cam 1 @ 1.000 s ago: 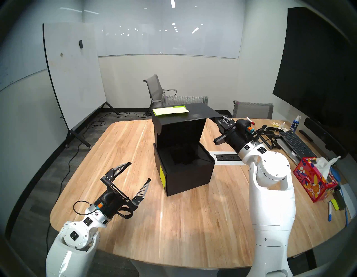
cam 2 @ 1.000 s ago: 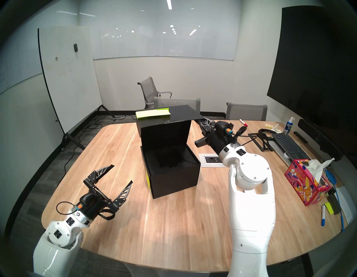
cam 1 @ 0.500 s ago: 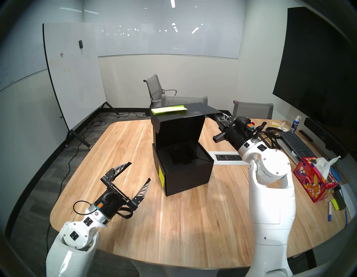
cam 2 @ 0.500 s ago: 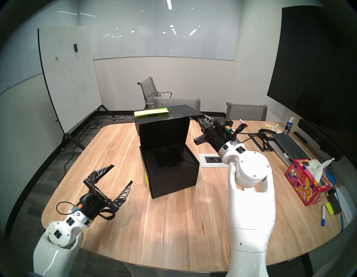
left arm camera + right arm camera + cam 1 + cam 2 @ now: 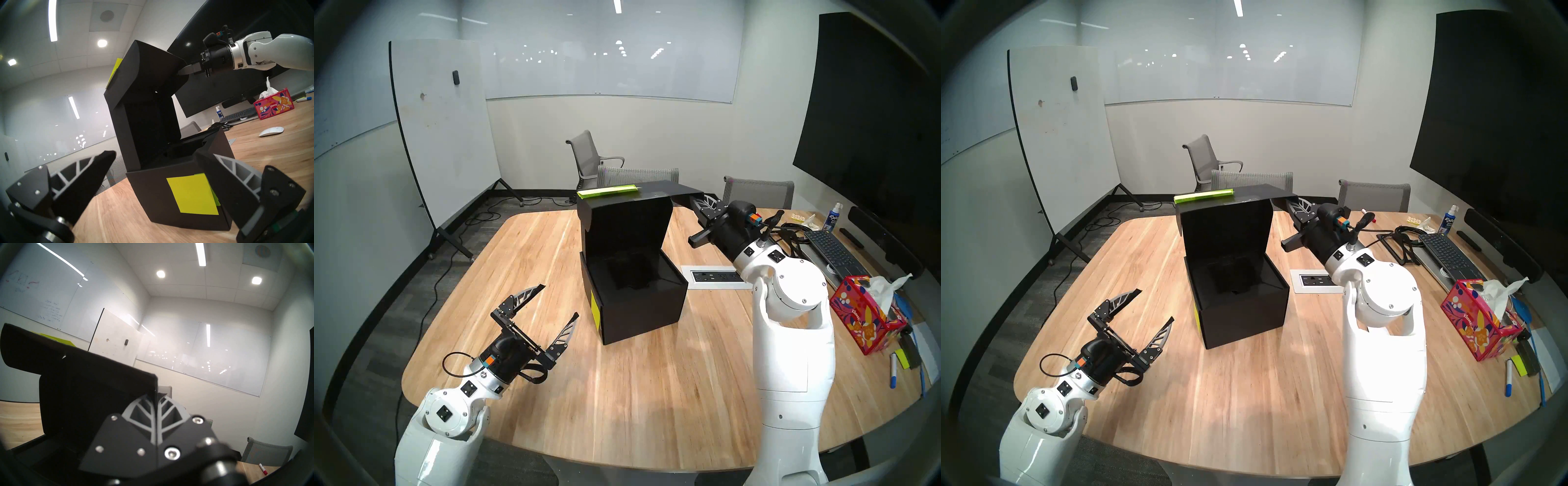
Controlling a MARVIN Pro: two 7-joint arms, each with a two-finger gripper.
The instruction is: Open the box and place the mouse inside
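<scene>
Whiteboard-walled meeting room [image 5: 612, 51], wooden table [image 5: 636, 373]

The wooden table [image 5: 653, 390] bears the black box [image 5: 639, 305], mouse [image 5: 271, 131], tissue box [image 5: 865, 322] and keyboard [image 5: 833, 251].

I see the box [image 5: 639, 305] as matte black cardboard, its raised lid [image 5: 629, 224] equally dull inside. The sticky notes [image 5: 192, 193] on it look like smooth yellow-green paper. The table [image 5: 653, 390] reads as pale varnished wood with visible grain and a soft sheen. The mouse [image 5: 271, 131] appears as smooth, glossy white plastic. The left gripper [image 5: 560, 302] has matte black pads over grey ribbed plastic fingers [image 5: 566, 334]; the right gripper [image 5: 155, 395] matches, with bright metal screws. My arm shells are glossy white plastic. The tissue box [image 5: 865, 319] is printed glossy card.
</scene>
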